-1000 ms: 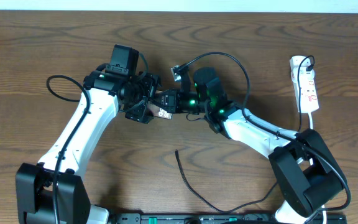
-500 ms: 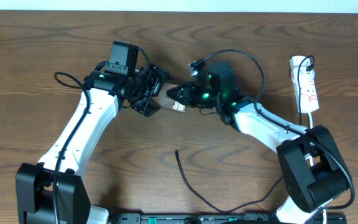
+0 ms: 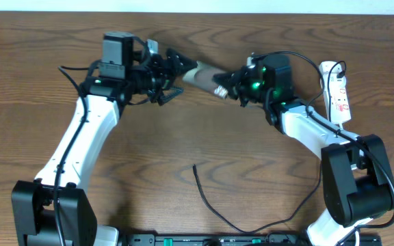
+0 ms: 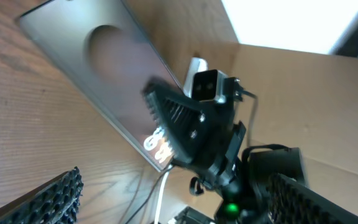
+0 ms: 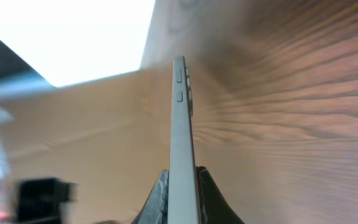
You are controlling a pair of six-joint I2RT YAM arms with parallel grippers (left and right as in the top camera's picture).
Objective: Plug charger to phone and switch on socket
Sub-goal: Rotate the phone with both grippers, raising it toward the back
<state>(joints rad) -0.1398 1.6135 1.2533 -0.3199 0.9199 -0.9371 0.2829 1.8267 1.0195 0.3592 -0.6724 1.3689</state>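
The bronze-brown phone [image 3: 202, 75] hangs above the far middle of the table, and my right gripper [image 3: 223, 83] is shut on its right end. In the right wrist view the phone [image 5: 180, 118] shows edge-on, pinched between the two fingers of the right gripper [image 5: 183, 198]. My left gripper [image 3: 176, 72] stands open just left of the phone's free end. In the left wrist view the phone's screen [image 4: 98, 68] lies ahead of the left gripper's wide-apart fingers [image 4: 42, 200]. The charger [image 3: 207, 198], a thin black cable, lies on the near middle of the table. The white socket [image 3: 338, 92] lies at the far right.
The white cord of the socket runs down toward the right arm's base [image 3: 354, 184]. The left arm's base [image 3: 46, 212] stands at the near left. A black bar [image 3: 238, 239] runs along the table's front edge.
My right gripper has carried the phone to the right and toward the table's far side. My left gripper, still open, followed it the same way.
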